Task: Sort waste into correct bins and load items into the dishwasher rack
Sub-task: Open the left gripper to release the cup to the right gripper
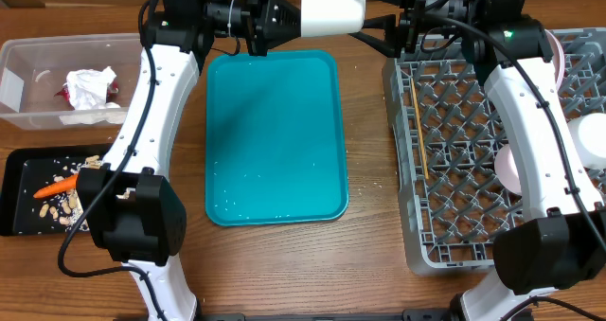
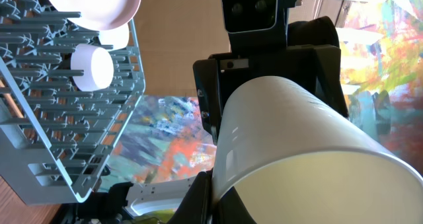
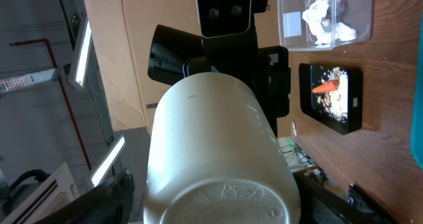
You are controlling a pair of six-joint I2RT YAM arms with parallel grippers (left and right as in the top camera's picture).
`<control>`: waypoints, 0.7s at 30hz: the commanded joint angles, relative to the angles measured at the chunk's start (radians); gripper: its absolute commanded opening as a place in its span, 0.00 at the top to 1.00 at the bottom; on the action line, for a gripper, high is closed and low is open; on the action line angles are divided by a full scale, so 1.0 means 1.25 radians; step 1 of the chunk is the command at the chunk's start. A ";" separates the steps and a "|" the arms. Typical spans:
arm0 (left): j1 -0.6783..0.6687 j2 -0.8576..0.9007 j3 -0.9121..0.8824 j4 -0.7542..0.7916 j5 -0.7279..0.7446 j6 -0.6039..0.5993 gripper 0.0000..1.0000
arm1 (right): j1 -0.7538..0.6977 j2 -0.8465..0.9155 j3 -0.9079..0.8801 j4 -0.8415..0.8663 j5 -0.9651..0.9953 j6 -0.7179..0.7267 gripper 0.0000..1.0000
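I see the white cup (image 1: 331, 8) hanging at twelve o'clock of the teal tray (image 1: 275, 141). My left pincer (image 1: 295, 18) is pinching its rim, and my right pincer (image 1: 372, 23) is spread around its base. It looks light, rigid and slick, so I'd clamp the sidewalls.

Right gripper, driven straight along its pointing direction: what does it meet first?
The white cup: its base sits just ahead, between the right gripper's open fingers; the left gripper holds its far end.
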 commanded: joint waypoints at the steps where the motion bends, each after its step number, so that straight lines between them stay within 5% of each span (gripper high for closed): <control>1: 0.009 -0.021 0.009 -0.003 0.002 0.008 0.96 | -0.003 -0.001 0.010 0.015 -0.001 0.005 0.24; 10: 0.009 -0.021 0.009 -0.003 0.002 0.008 0.96 | -0.003 -0.001 0.010 0.015 -0.001 0.008 0.30; 16: 0.009 -0.021 0.009 -0.003 -0.005 0.008 0.77 | -0.003 -0.001 0.010 0.028 -0.001 0.026 0.36; 21: 0.009 -0.021 0.009 -0.003 -0.004 0.010 0.72 | -0.003 -0.001 0.010 0.041 -0.001 0.026 0.37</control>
